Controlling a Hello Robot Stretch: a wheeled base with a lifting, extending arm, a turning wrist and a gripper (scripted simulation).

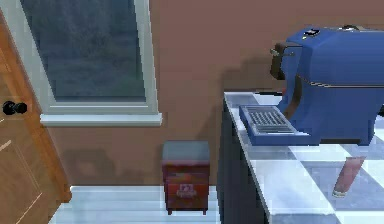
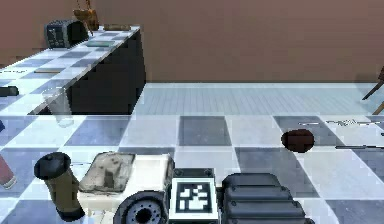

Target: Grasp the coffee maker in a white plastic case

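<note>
In the arm side view a low white-cased thing with a grey-beige top (image 2: 108, 173) stands on the checkered countertop (image 2: 205, 130) near the bottom left; its shape is too vague to name. Right beside it, at the bottom edge, is the gripper's dark body (image 2: 143, 209), with a white marker square (image 2: 193, 197) and the dark arm (image 2: 262, 198) to its right. The gripper's far end cannot be made out, so I cannot tell whether it holds anything. In the forward view a large blue coffee machine (image 1: 325, 85) stands on the counter at the right.
A dark grinder-like cylinder (image 2: 58, 182), a clear glass (image 2: 60, 105) and a dark brown round thing (image 2: 297, 139) stand on the countertop. A toaster (image 2: 65, 32) sits on the far counter. The forward view shows a window (image 1: 85, 50), a wooden door (image 1: 20, 120) and a small red bin (image 1: 187, 177).
</note>
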